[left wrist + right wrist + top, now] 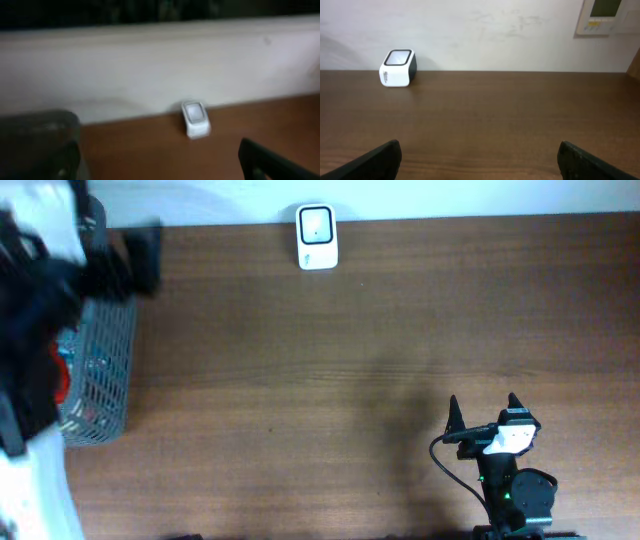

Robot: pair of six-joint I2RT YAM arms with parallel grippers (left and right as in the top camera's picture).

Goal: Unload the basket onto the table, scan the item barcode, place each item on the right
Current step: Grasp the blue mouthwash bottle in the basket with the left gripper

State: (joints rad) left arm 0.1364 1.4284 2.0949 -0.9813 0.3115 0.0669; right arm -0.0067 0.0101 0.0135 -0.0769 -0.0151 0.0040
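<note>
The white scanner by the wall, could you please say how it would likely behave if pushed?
The scanner looks like a rigid plastic box, so it is probably stiff. Being squat and flat-based on the smooth table, it would likely slide rather than tip or roll.

I have the scanner (317, 237) on the tabletop (300, 380) at its far edge, about midway along, just before the wall. The basket (105, 370) sits at the left edge with items (70, 375) in it. My left gripper (138, 258) hangs over the basket's far end. My right gripper (484, 412) is by the near edge, toward the right, well apart from the scanner.
</note>
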